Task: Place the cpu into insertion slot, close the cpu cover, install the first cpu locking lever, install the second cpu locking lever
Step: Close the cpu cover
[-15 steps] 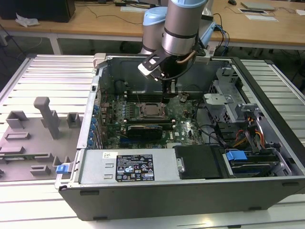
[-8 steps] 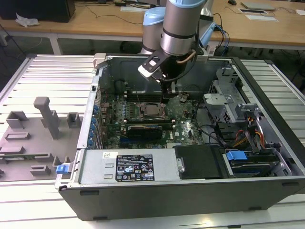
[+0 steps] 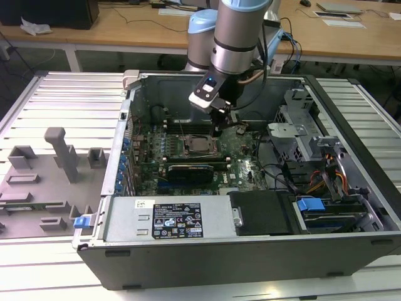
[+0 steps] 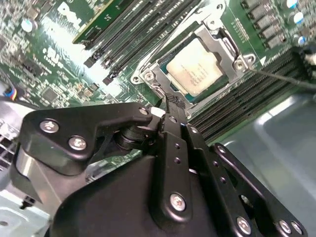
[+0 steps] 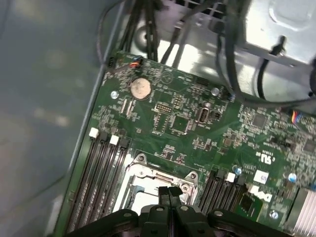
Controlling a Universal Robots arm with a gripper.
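Silver-faced, one cpu [image 4: 193,68] sits in one insertion slot [image 4: 178,93] under one closed cpu cover [image 4: 223,45]. One gripper [image 4: 165,109], fingers pressed together, hovers at its edge.

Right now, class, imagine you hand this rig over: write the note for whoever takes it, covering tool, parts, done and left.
Grasp: the tool is shut, tips at the edge of the insertion slot; it pinches nothing.
Parts: the cpu lies in the slot, silver face up; the cpu cover is down around it.
Done: cpu placed, cover closed.
Left: the two locking levers; their state cannot be made out.
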